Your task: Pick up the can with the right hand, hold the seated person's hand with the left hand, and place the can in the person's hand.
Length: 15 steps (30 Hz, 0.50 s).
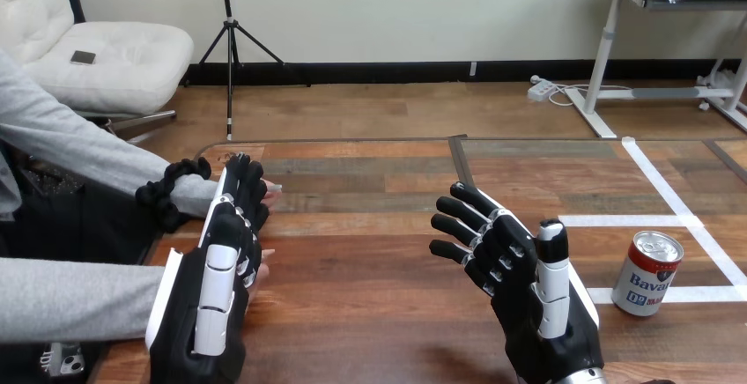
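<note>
A red, white and silver can (647, 274) stands upright on the wooden table (370, 278) at the right, beside white tape lines. My right hand (520, 283) hovers left of it, open, fingers spread and a gap between it and the can. At the left, my left hand (216, 283) is raised edge-on with its fingers straight. The person's hand (269, 189) with a black band at the wrist reaches in behind those fingers, only its fingertips showing; I cannot tell if they touch. A second hand of the person (262, 267) peeks out lower, behind my left palm.
White tape lines (669, 192) mark a rectangle on the table's right part, and a dark seam (460, 168) runs across the boards mid-table. The person's grey sleeves (79, 300) come in from the left edge. Bare wood lies between my two hands.
</note>
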Motion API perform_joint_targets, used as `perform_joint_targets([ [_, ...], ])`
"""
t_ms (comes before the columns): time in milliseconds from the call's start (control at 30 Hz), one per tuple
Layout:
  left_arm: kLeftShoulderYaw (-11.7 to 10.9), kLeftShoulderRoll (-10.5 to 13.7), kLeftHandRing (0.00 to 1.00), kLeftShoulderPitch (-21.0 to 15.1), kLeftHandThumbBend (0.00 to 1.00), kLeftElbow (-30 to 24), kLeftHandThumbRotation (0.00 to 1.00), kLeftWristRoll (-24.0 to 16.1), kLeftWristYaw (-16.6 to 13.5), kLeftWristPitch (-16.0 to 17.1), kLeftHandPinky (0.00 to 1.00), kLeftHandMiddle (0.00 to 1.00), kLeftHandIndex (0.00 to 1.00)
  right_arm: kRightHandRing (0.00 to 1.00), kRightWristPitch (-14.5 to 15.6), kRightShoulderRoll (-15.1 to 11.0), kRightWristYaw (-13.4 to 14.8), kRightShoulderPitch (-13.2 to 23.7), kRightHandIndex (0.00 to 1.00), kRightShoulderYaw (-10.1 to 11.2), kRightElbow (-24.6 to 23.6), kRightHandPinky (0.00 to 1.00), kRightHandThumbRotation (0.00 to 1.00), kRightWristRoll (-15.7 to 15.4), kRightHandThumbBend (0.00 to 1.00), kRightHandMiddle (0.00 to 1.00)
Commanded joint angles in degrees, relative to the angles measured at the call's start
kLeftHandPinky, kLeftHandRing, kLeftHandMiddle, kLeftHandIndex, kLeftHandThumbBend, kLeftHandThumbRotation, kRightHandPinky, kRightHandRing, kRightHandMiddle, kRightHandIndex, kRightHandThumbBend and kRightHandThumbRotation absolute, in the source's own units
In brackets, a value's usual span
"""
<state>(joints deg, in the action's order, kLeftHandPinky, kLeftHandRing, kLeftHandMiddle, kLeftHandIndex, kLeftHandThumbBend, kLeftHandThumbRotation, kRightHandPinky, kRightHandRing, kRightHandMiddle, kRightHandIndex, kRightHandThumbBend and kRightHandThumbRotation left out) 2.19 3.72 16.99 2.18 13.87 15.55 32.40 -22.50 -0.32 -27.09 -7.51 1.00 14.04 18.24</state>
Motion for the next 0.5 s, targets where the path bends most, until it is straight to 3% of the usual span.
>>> perform_joint_targets([
  [0, 0.06, -1.87, 1.0, 0.16, 0.58, -0.74, 1.0, -0.45, -0.46, 1.54, 1.0, 1.0, 1.0, 0.85, -0.8, 0.25, -0.33, 2.41, 0.85, 0.4, -1.76, 0.79, 1.0, 0.73, 0.89, 0.85],
  [467, 0.18, -1.98, 1.0, -0.01, 0.56, -0.39, 1.0, -1.15, -1.22, 2.07, 1.0, 1.0, 1.0, 0.85, -0.32, 0.11, -0.14, 2.32, 0.85, 0.37, -2.08, 0.79, 1.0, 0.65, 0.9, 0.85],
])
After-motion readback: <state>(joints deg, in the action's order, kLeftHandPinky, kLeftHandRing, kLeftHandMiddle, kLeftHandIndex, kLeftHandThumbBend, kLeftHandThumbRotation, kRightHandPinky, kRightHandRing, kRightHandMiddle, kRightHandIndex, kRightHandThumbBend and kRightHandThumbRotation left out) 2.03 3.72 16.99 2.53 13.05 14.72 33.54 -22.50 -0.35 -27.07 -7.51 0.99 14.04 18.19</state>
